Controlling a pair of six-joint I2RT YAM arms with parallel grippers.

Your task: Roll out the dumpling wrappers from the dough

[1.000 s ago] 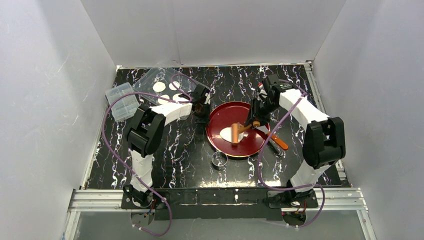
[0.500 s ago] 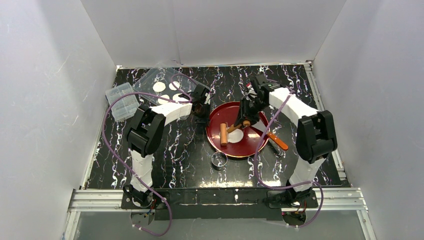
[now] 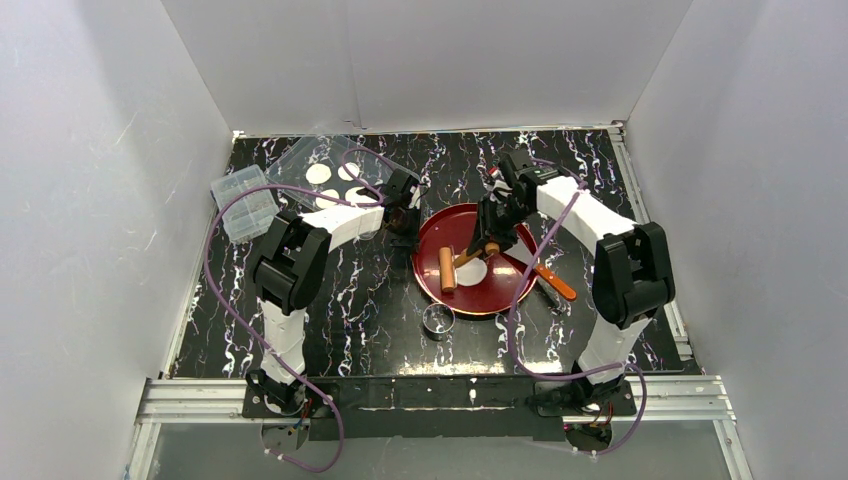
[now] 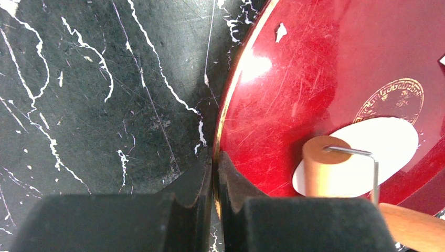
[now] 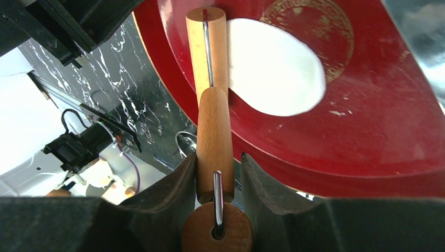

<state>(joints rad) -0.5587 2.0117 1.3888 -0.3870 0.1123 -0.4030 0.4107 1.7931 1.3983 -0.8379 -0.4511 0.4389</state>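
The plate (image 4: 315, 79) is glossy red, finely scratched, gold-rimmed. The roller (image 5: 214, 136) is smooth matt wood on a shiny metal wire (image 5: 208, 52). The dough (image 5: 273, 68) looks matt, smooth. The table (image 4: 78, 105) is black, marbled, faintly glossy.

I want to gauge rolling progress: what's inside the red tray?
A flattened white dough patch lies on the red tray, with the wooden roller at its edge. Any dough beneath the roller is covered.
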